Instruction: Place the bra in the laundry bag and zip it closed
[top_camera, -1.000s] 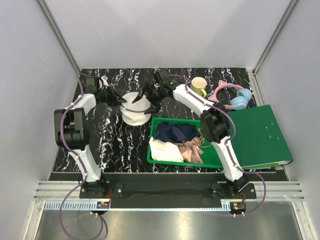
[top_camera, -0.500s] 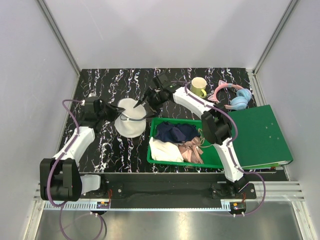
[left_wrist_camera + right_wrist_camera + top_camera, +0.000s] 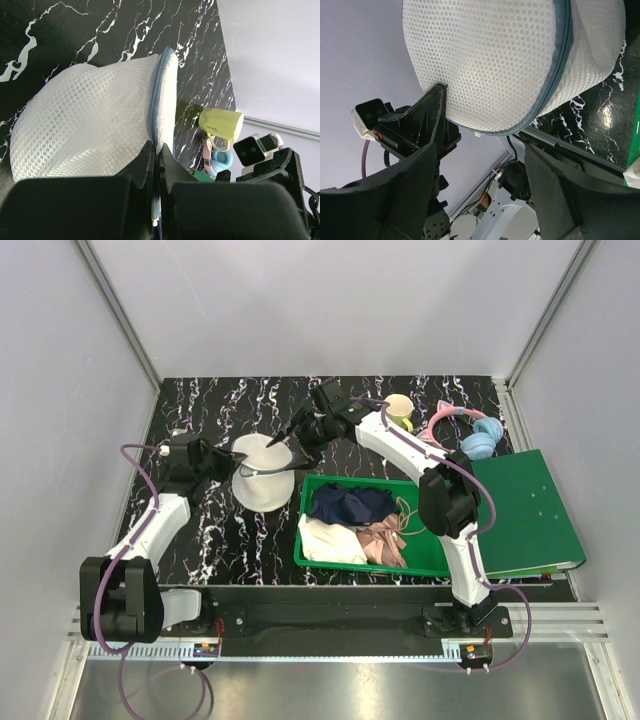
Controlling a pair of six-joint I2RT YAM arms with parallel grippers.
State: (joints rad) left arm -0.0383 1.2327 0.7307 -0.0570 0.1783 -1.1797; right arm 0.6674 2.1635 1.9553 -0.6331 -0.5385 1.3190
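Note:
The laundry bag [image 3: 262, 480] is a white mesh round case with a blue-grey rim zipper, held tilted off the black marble table. It fills the left wrist view [image 3: 90, 120] and the right wrist view [image 3: 490, 60]. The zipper looks closed along the stretch that shows. My left gripper [image 3: 230, 462] is shut on the bag's zippered rim [image 3: 156, 150] at its left side. My right gripper [image 3: 288, 440] is open at the bag's far right edge, its jaws wide apart below the mesh [image 3: 485, 165] and not touching it. The bra does not show in any view.
A green tray [image 3: 425, 562] of folded clothes, dark navy, cream and pink-beige, lies right of the bag. A green binder [image 3: 520, 510] lies further right. A yellow mug [image 3: 398, 412] and pink-blue headphones [image 3: 470, 435] stand at the back right.
My left arm has risen, and the bag moved up with it and only slightly toward the near left. My right gripper stayed open by the bag's far edge.

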